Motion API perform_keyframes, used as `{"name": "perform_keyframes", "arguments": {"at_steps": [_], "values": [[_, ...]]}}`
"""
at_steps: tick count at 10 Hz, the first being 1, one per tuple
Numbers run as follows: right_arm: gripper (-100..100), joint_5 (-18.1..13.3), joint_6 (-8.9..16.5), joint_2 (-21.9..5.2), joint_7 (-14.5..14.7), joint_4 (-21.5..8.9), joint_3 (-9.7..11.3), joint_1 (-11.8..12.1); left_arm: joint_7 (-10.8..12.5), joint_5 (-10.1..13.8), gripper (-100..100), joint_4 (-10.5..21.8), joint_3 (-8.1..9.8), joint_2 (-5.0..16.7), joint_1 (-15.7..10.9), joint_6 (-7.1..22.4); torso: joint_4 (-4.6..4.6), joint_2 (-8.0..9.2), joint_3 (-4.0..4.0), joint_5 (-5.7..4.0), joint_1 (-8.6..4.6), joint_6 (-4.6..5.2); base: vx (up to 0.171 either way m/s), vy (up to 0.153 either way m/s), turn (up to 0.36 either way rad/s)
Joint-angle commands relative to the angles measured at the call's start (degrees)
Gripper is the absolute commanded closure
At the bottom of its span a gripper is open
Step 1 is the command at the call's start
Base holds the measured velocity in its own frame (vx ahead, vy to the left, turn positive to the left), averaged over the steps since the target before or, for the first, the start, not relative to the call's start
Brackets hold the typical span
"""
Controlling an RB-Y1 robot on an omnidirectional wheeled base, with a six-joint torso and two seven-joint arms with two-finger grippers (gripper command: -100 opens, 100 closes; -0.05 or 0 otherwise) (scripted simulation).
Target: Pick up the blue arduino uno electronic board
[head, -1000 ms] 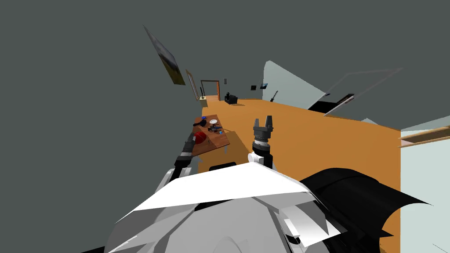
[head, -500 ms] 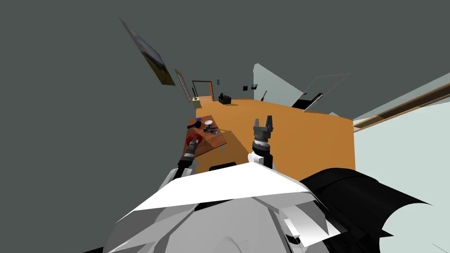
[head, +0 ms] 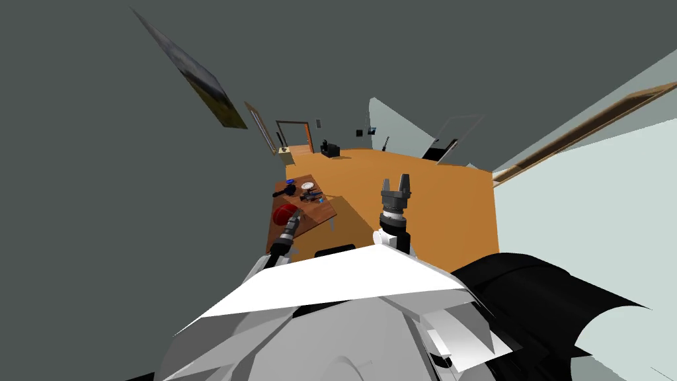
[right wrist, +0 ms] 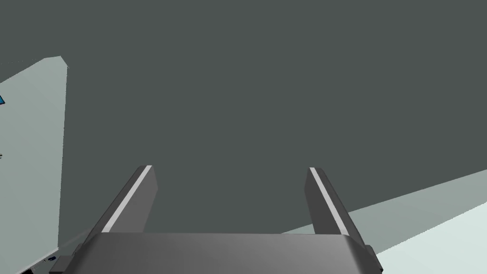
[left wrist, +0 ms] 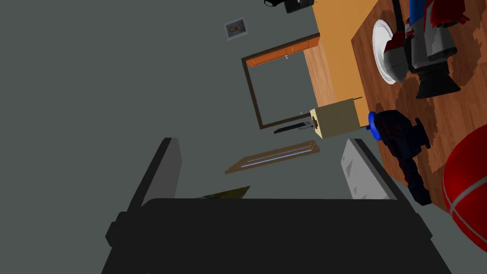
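Observation:
A brown wooden table [head: 324,213] stands ahead on my left against the grey wall. A small blue piece [head: 320,200] lies near its right edge; it is too small to tell whether it is the board. My left gripper [head: 295,215] hangs over the table's near end, beside a red ball [head: 284,213]. In the left wrist view that gripper [left wrist: 261,142] is open and empty, with the red ball [left wrist: 468,200], a dark object and a blue disc off to one side. My right gripper [head: 395,180] is raised over the orange floor, and its wrist view shows it [right wrist: 230,167] open.
On the table also stand a white plate [head: 307,186], seen again as the plate [left wrist: 382,52], and a red, blue and grey toy [left wrist: 425,43]. A beige box [left wrist: 335,119] sits on the floor beyond the table, near a brown-framed doorway [head: 293,134]. The orange floor [head: 423,198] stretches to the right.
My head view has swung, so the table and the wall pictures have slid left. My left gripper now sits by the red ball. The right arm keeps its pose.

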State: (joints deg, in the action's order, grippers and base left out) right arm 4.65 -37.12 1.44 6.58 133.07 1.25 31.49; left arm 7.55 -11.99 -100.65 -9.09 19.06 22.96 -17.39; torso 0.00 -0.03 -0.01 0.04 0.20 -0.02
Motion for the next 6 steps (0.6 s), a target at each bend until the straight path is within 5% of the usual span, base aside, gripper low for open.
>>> {"name": "perform_keyframes", "arguments": {"at_steps": [1, 4, 6], "values": [[0, 0.0, 0.0, 0.0, 0.0, 0.0, 0.0, 0.0, 0.8, -0.2, -100, 2.9, -0.61, 0.4, -0.9, 0.8, 0.0, 0.0, 0.0, 0.0, 0.0, 0.0, -0.018, 0.012, -0.241], [0, 0.0, 0.0, 0.0, 0.0, 0.0, 0.0, 0.0, 4.0, -0.6, -100, 8.6, -3.04, 2.8, -2.3, 3.3, 0.0, 0.0, 0.01, 0.01, 0.06, -0.07, -0.019, 0.013, -0.286], [0, 0.0, 0.0, 0.0, 0.0, 0.0, 0.0, 0.0, 4.0, -0.6, -100, 10.3, -3.04, 2.8, -2.3, 3.3, 0.0, -0.02, -0.01, 0.0, 0.03, -0.05, -0.009, 0.008, -0.1]]}}
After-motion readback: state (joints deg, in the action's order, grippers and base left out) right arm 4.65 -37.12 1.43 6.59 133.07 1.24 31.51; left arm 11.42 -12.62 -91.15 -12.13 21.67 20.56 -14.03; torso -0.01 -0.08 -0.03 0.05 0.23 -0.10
